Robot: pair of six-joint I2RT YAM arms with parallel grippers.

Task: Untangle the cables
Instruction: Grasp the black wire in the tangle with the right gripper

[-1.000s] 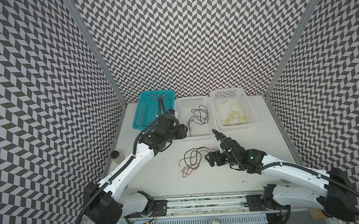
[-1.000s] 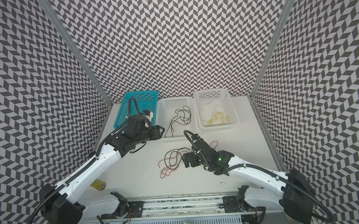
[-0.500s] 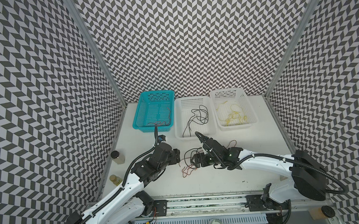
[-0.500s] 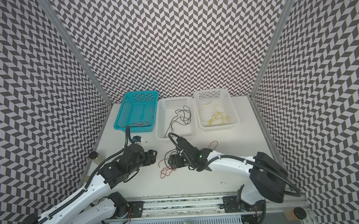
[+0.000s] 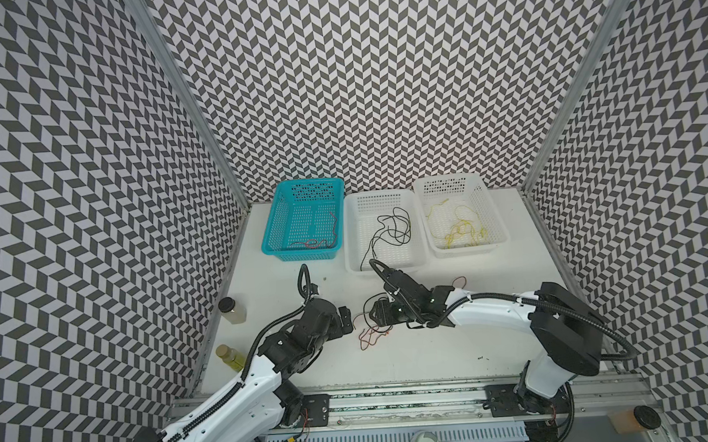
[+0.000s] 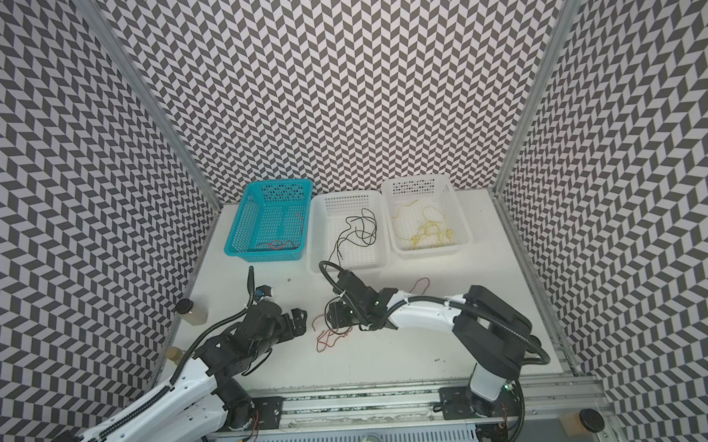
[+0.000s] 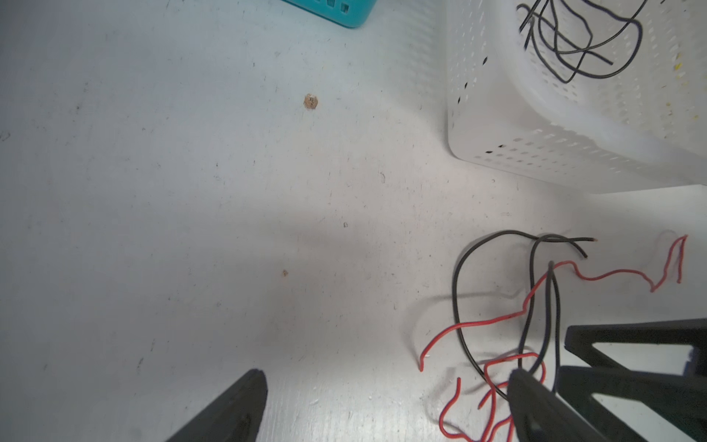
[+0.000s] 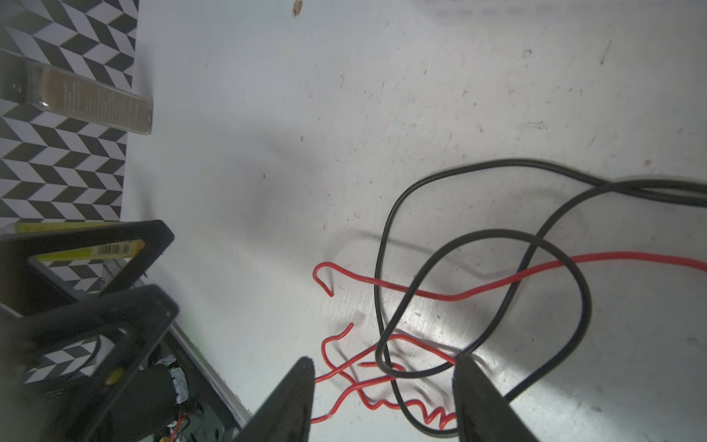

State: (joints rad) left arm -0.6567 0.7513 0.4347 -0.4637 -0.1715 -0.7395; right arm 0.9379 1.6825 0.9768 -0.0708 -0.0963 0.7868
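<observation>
right gripper [image 8: 382,369] stands released, jaws apart astride the tangle of red and black cables [image 7: 530,306] on the white table [image 5: 434,351]. left gripper [image 7: 388,379] gapes wide at the tangle's edge, holding nothing. a red cable [image 5: 316,244] lies in the teal basket [image 5: 300,184], black cables [image 5: 391,228] in the middle white basket [image 5: 378,196], and yellow cables [image 5: 465,228] in the right white basket [image 5: 450,180].

Bright, even overhead light. In the right wrist view, a glare patch lies on the scuffed white worktop [image 8: 459,95] just beside the black right claw [image 8: 384,367], with soft grey shadow ahead of it. The black left claw [image 8: 170,269] is blurred. Walls splay at the edges of both top views.
</observation>
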